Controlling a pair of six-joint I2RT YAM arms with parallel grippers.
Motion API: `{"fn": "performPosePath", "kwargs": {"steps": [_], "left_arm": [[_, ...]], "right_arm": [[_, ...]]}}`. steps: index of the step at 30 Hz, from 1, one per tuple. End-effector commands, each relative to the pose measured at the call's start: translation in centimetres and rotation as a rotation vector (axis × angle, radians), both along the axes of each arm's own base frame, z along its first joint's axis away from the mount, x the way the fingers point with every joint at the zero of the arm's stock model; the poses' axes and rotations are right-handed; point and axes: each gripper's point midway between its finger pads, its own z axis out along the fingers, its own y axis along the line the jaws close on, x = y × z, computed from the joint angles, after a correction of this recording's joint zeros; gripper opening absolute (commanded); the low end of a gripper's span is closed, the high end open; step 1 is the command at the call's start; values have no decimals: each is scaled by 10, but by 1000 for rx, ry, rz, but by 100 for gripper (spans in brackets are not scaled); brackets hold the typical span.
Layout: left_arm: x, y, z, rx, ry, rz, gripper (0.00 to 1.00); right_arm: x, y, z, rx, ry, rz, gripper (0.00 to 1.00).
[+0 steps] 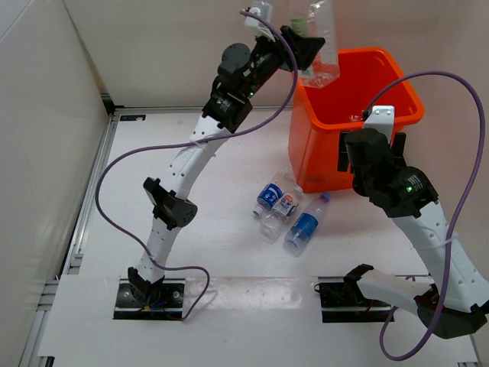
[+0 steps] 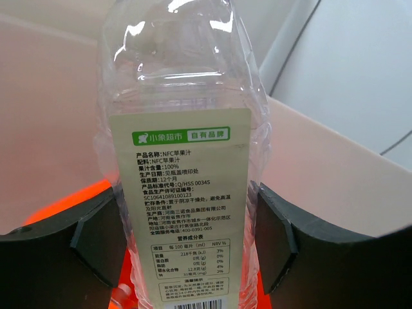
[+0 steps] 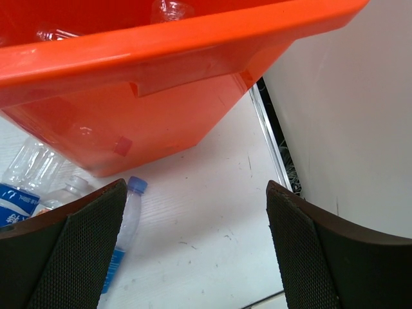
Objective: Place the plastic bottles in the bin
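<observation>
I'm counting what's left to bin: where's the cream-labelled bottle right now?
Top view: the cream-labelled bottle is clamped in the left gripper, over the far-left corner of the orange bin, well above the bottles lying on the table.

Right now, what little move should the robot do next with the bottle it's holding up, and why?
Probably slide the left hand a bit toward the middle of the bin. It is shut on a bottle that hangs over the bin's far-left corner, near the rim, so letting go here might clip the edge.
</observation>
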Motion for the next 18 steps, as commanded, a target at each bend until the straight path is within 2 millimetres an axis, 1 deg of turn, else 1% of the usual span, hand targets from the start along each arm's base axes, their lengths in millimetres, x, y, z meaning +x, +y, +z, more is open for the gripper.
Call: {"fn": "performPosePath", "kwargs": {"steps": [1, 2, 4, 5, 6, 7, 8, 11, 12, 13, 16, 17, 18], "left_arm": [[-17, -8, 16, -79, 5, -65, 33], [-17, -16, 8, -72, 21, -80, 34], [-21, -25, 2, -79, 54, -117, 34], [-18, -31, -10, -65, 79, -128, 37], [-19, -35, -14, -73, 104, -147, 41], [-19, -38, -18, -72, 119, -154, 47], [-17, -42, -27, -65, 144, -161, 60], [-17, -44, -30, -67, 163, -174, 86], [-17, -44, -30, -71, 165, -174, 97], [-18, -41, -26, -75, 159, -169, 100], [-18, -34, -20, -74, 148, -158, 100], [-16, -32, -21, -70, 149, -152, 100], [-16, -26, -15, -73, 139, -146, 100]], "right_arm": [[-4, -4, 2, 33, -23, -26, 90], [-4, -4, 2, 35, -21, -26, 90], [-5, -4, 0, 39, -18, -29, 90], [-5, -5, 0, 43, -17, -30, 90], [-5, -3, -1, 46, -13, -26, 90], [-5, -2, -2, 48, -14, -25, 90], [-4, -2, -2, 53, -12, -22, 90], [-3, 0, -3, 52, -9, -14, 90], [-3, 0, -3, 51, -8, -12, 90], [-3, 1, -3, 53, -10, -11, 90], [-2, 4, -3, 57, -10, -1, 90], [-2, 4, -3, 56, -9, -1, 90], [-1, 5, -2, 49, -10, 6, 90]]}}
